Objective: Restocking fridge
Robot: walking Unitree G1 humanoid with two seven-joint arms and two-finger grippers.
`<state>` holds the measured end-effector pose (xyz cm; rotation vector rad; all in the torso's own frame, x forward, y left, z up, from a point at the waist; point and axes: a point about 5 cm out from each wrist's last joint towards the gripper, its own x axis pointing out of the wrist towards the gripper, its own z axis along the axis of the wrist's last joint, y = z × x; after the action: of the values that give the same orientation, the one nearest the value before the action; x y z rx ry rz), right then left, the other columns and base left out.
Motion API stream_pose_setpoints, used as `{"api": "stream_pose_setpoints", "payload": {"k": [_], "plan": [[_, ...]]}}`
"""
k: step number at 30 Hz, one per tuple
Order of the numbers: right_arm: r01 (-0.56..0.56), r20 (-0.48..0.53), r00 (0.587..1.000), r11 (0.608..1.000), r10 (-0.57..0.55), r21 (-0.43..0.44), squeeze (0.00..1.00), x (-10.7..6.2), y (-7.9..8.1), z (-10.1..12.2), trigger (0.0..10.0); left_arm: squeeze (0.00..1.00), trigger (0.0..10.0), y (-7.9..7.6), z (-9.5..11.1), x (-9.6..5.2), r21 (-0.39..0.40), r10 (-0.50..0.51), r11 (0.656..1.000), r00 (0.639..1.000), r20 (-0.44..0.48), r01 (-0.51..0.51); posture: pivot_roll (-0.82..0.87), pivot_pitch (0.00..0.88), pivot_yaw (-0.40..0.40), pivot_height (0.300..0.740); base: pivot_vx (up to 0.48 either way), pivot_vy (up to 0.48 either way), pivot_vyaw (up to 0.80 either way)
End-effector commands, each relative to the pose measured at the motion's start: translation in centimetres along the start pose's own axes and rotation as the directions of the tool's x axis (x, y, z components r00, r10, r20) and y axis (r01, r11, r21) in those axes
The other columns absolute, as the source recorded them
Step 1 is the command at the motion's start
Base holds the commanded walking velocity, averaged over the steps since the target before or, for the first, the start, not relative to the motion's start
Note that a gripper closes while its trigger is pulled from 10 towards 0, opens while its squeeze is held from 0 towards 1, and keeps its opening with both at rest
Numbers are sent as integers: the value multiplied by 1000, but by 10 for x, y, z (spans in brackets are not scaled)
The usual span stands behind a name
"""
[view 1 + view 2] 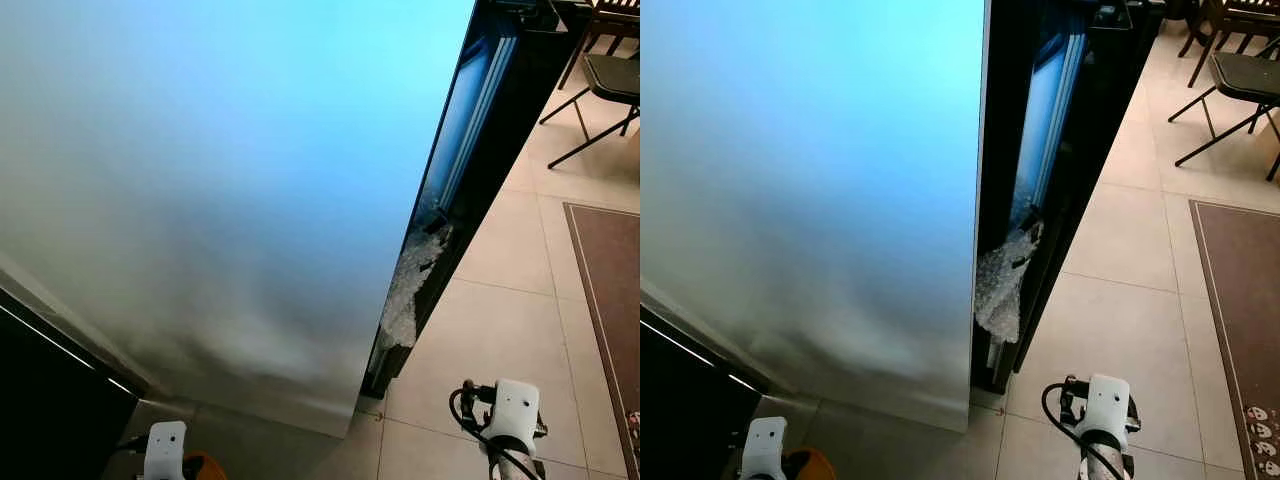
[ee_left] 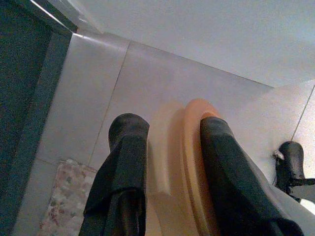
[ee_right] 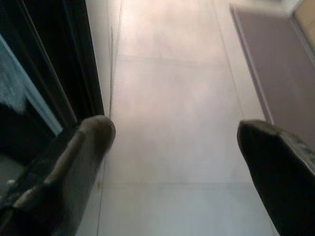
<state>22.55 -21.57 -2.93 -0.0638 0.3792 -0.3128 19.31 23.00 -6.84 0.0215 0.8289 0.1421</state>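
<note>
Pale floor tiles [image 1: 500,300] run under the whole scene, with the robot standing close to a tall fridge and looking down along its front.

At far left a dark panel [image 1: 50,400] fills the lower corner. Next to it, the wide grey-blue fridge door [image 1: 220,180] takes up most of the head views. Low down in front of it the left arm hangs by the floor; its wrist view shows the left end effector [image 2: 170,147] closed on a flat, round orange plate [image 2: 189,162], one black finger [image 2: 125,162] on each face of it, the rim standing on edge between them. A patterned mat [image 2: 59,196] lies on the tiles beyond that finger, beside the dark panel.

Right of the door's edge is a narrow dark opening [image 1: 1040,150] into the fridge, with a crumpled clear plastic bag [image 1: 1002,280] sitting low in the gap, against the door's edge.

Further right the right arm hangs over bare tiles. The right end effector [image 3: 174,142] is open, its two fingers wide apart with nothing between them.

At far right a brown rug [image 1: 610,300] lies on the tiles, and a black folding chair [image 1: 600,85] stands beyond it.
</note>
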Motion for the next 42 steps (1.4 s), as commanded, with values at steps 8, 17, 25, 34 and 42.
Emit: {"api": "stream_pose_setpoints", "payload": {"k": [8,17,25,34,42], "plan": [[-50,233,971,998,44,23,384,10,14,50,10000,0,10000,-8,-21,-4,-2,-30,1000,996,-86,30,24,125,16,740,0,0,0],[-163,374,917,986,138,35,1000,17,34,96,10000,0,10000,-8,-22,-4,-6,-25,1000,996,-89,24,27,122,14,740,0,0,0],[-220,374,906,975,197,19,1000,14,41,98,10000,0,10000,-8,-23,-4,-8,-27,1000,995,-91,27,28,119,12,740,0,0,0],[-244,367,903,970,225,6,976,16,41,101,10000,0,10000,-9,-22,-4,-5,-27,1000,996,-90,27,26,119,15,740,0,0,0],[-305,364,883,952,296,-33,0,22,46,112,10000,0,10000,-8,-23,-4,-7,-27,1000,995,-94,27,28,122,17,740,0,0,0]]}}
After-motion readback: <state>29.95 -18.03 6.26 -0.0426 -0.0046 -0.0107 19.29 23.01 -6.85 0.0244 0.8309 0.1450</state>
